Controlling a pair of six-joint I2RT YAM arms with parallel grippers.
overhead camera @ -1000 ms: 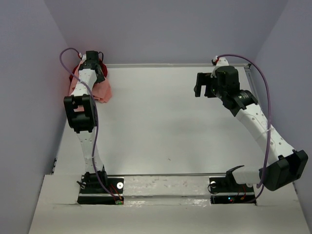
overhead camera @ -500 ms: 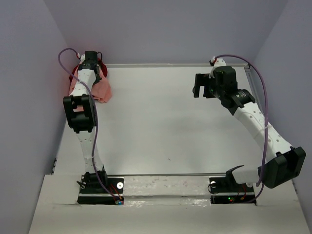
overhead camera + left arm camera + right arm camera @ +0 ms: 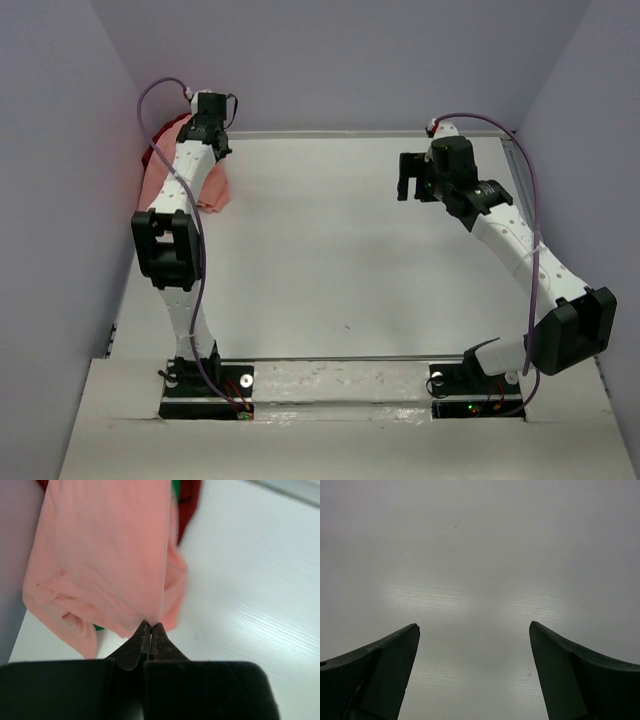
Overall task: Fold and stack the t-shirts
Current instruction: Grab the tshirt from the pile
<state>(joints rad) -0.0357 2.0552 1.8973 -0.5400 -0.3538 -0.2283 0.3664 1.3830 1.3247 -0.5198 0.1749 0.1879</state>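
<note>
At the table's far left corner lies a heap of t-shirts. My left gripper [image 3: 151, 625] is shut on a fold of the salmon-pink t-shirt [image 3: 105, 555], which hangs stretched from the fingertips. In the top view the left gripper [image 3: 200, 125] stands above the heap, with the pink cloth [image 3: 160, 175] drawn up toward it. Strips of the dark red t-shirt [image 3: 191, 502] and bits of the bright green t-shirt [image 3: 99, 627] show behind the pink one. My right gripper [image 3: 410, 180] hovers open over bare table at the far right, nothing between its fingers [image 3: 385, 670].
The left wall [image 3: 60, 200] stands right beside the heap, and the back wall [image 3: 340, 60] runs behind it. White table surface [image 3: 330, 250] stretches between the two arms. Purple cables [image 3: 525, 150] loop along both arms.
My left gripper has shut on the pink t-shirt and risen back and to the right, pulling the cloth up. The right arm has barely shifted and stays open.
</note>
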